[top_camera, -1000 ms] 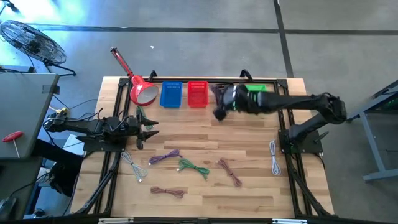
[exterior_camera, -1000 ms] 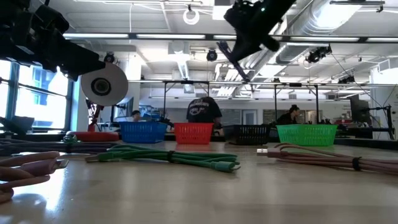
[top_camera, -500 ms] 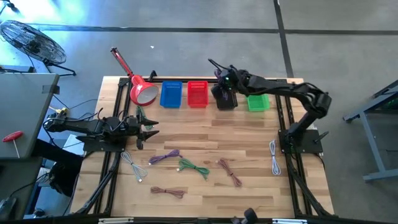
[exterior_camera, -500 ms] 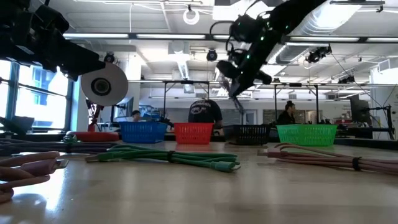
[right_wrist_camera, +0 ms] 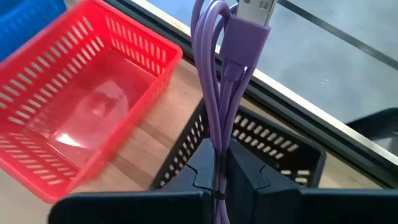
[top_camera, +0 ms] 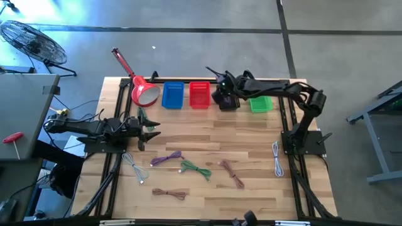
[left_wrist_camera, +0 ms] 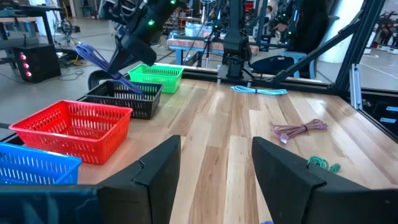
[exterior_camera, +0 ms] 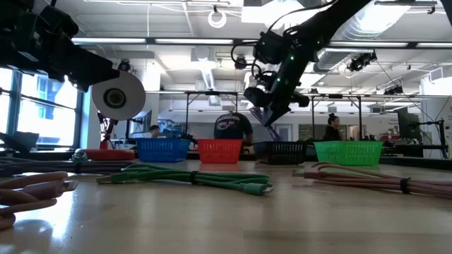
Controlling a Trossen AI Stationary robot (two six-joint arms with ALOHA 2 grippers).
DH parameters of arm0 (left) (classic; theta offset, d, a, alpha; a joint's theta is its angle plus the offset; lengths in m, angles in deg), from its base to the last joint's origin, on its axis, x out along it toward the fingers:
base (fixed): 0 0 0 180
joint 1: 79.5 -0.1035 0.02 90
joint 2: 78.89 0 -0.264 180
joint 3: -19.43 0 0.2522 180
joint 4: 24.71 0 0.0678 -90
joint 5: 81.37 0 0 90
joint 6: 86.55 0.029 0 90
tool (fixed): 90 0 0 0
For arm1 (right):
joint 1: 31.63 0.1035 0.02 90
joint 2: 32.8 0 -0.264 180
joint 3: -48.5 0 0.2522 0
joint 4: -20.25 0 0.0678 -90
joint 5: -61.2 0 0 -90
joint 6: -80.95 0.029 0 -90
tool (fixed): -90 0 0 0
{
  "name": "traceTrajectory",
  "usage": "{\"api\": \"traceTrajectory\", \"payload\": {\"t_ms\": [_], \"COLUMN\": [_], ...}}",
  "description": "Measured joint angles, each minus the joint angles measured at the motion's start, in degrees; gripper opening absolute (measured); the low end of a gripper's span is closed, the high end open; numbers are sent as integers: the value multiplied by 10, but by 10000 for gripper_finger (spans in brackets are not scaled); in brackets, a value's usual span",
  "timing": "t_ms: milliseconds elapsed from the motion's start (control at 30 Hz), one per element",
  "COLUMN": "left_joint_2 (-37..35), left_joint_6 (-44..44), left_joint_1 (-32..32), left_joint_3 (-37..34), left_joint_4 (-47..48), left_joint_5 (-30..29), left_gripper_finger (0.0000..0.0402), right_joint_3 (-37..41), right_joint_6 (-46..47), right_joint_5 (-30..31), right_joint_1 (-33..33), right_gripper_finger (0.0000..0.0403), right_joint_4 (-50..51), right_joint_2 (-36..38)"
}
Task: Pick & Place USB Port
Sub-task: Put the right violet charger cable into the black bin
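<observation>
My right gripper [top_camera: 221, 89] is over the black basket [top_camera: 227, 101] at the table's far edge, shut on a bundled purple USB cable [right_wrist_camera: 217, 74]. The cable's silver plug [right_wrist_camera: 255, 9] sticks out past the fingertips. The left wrist view shows that cable [left_wrist_camera: 94, 56] above the black basket [left_wrist_camera: 124, 96]. The low view shows the right gripper [exterior_camera: 267, 107] above the basket row. My left gripper [top_camera: 154, 129] waits open at the table's left side, holding nothing. My right gripper pinches the purple cable's bundled strands [right_wrist_camera: 217, 146] between its two fingers, several strands side by side. The cable runs on along the fingers and beyond their tips, plug end outermost. It is lifted clear, above the black basket [right_wrist_camera: 273, 149].
A row along the far edge holds the blue basket [top_camera: 173, 95], red basket [top_camera: 199, 95], black basket and green basket [top_camera: 260, 103]. A red lamp [top_camera: 139, 86] lies left of them. Several bundled cables lie near the front, among them purple [top_camera: 166, 157], green [top_camera: 196, 168] and pink [top_camera: 231, 172].
The right arm has drawn back and carried its gripper with the purple cable toward the table's far edge, from beside the baskets to above the black basket. In the low view it has come down nearer the basket row. The left arm kept still.
</observation>
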Motion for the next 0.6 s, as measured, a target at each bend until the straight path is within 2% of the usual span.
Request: {"api": "traceTrajectory", "payload": {"t_ms": [233,467,600], "left_joint_2": [0,0,0], "left_joint_6": [0,0,0], "left_joint_1": [0,0,0], "left_joint_3": [0,0,0], "left_joint_4": [0,0,0], "left_joint_5": [0,0,0], "left_gripper_finger": [195,195,195], "right_joint_3": [0,0,0], "right_joint_6": [14,21,27], "right_joint_5": [17,12,11], "right_joint_1": [19,20,20], "right_gripper_finger": [12,82,106], "right_joint_4": [21,45,49], "right_joint_2": [1,1,1]}}
